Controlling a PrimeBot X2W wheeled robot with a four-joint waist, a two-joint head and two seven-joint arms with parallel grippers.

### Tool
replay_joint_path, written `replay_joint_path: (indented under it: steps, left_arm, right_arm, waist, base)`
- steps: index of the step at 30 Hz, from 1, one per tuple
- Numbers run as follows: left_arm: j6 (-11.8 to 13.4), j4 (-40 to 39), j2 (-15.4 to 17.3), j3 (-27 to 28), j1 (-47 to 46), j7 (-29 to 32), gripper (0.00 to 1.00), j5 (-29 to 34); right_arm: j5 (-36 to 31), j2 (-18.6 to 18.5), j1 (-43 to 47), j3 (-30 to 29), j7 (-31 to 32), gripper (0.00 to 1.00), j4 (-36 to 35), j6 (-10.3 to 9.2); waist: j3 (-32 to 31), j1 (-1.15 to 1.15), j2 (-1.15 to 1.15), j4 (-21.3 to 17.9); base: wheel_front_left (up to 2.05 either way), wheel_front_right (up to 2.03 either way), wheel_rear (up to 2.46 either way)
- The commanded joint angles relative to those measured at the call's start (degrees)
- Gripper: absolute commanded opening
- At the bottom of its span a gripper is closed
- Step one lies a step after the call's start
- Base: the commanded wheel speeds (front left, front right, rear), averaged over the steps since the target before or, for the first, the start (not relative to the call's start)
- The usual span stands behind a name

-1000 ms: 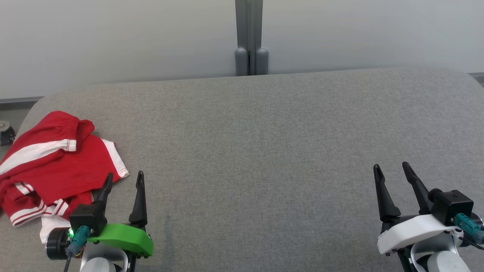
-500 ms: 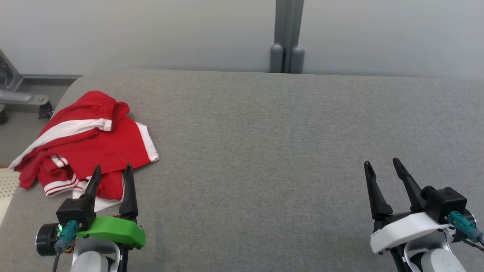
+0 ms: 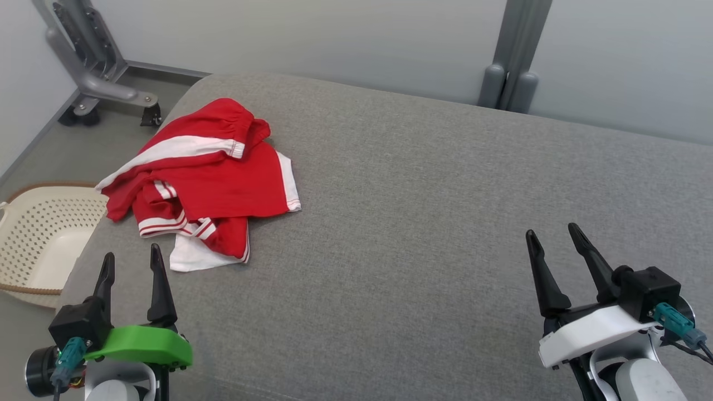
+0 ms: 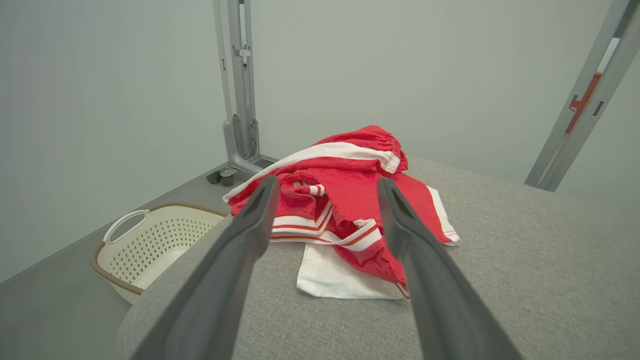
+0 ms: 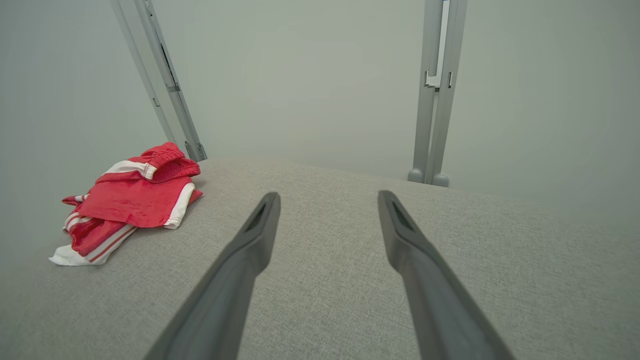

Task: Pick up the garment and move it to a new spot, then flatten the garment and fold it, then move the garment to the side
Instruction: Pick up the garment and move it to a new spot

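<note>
Grey fabric-covered table (image 3: 445, 211), crumpled red-and-white cloth garment (image 3: 217, 184) lying far left.
I have both claws spread wide and empty: left gripper (image 3: 131, 252) near the garment, right gripper (image 3: 551, 230) well apart.

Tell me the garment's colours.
Red with white stripes and trim: the garment, clearest in the left wrist view.

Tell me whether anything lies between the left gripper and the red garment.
Nothing visible does. The open left gripper points at the red garment across bare grey padded surface; the basket sits off to the side, on the floor.
</note>
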Motion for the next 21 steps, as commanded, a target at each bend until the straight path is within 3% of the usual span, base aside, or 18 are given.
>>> replay_joint_path:
  steps: [1,14,21]
  left_arm:
    - [0.25,-0.31,-0.23,0.14,0.46,-0.02,1.00,-0.43]
    - [-0.52,0.18,-0.95,-1.18,-4.75,-0.02,1.00,-0.40]
    - [-1.67,7.34,-1.11,-3.44,-13.45,-0.02,1.00,-1.10]
  right_arm:
    - [0.07,-0.25,-0.70,-0.12,0.01,1.00,-0.30,0.01]
    - [-0.06,-1.78,-3.68,-0.08,1.00,1.00,-2.30,0.01]
    - [0.08,-3.62,-7.08,0.66,1.93,1.00,-4.11,0.01]
  waist:
    - [0.78,0.00,0.00,1.71]
    - [6.95,0.00,0.00,0.21]
    - [13.64,0.00,0.00,-2.33]
  base:
    - [0.00,0.00,0.00]
    - [0.00,0.00,0.00]
    - [0.00,0.00,0.00]
